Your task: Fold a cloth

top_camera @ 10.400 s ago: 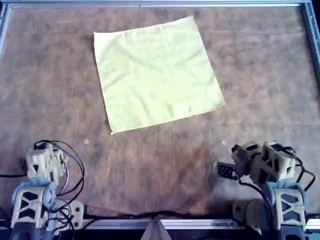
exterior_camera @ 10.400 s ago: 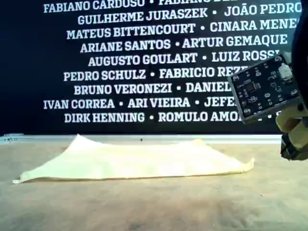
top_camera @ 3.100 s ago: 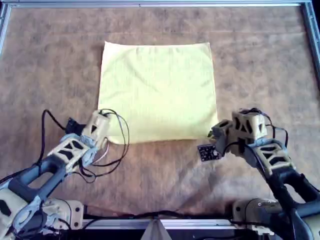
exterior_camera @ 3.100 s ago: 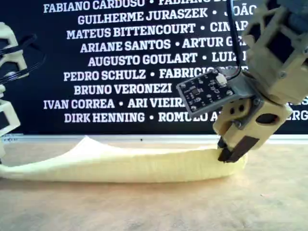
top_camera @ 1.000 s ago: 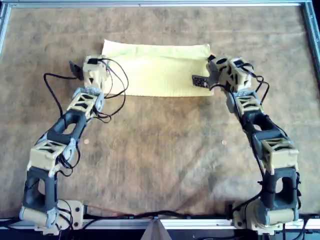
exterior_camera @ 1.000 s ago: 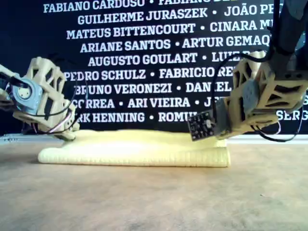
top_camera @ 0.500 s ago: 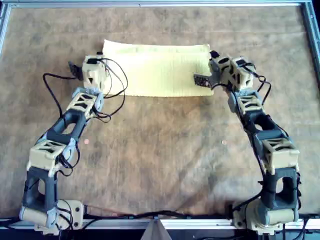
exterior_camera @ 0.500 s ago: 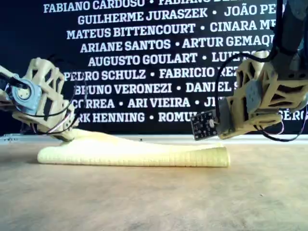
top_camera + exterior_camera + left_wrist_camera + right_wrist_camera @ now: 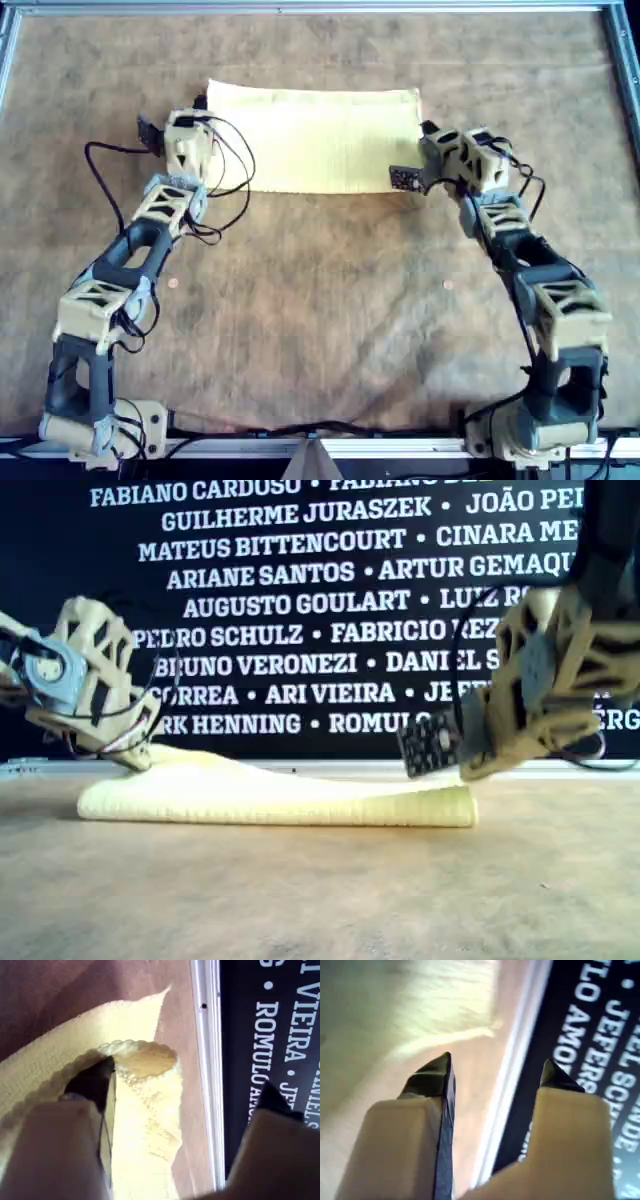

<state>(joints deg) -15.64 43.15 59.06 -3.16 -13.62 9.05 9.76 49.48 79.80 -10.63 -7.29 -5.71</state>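
Two arms reach from the near edge of my worktop [image 9: 320, 330] toward the far rail, one on each side of the overhead view. By the wrist views, the arm on the overhead view's left is my left one and the arm on the overhead view's right is my right one.

Beyond them lies the cloth [image 9: 318, 138], folded into a wide pale yellow band on the far half of the worktop, its long sides running across the overhead view. In the exterior view the cloth [image 9: 275, 798] lies low, with a rounded fold along its near side and a slight rise toward the exterior view's left.

My left gripper [image 9: 198, 112] sits at the band's end on the overhead view's left. In the left wrist view its fingers [image 9: 95, 1085] stand wide apart; one dark tip rests against a puckered edge of cloth [image 9: 145, 1110], and I see nothing clamped between them.

My right gripper [image 9: 425, 135] hangs just off the band's other end. Its fingers [image 9: 437, 1077] are spread apart with nothing between them; the picture is blurred, so it seems to be just clear of the cloth [image 9: 410, 1005].

Farthest back, a black banner [image 9: 300, 610] carries white names.
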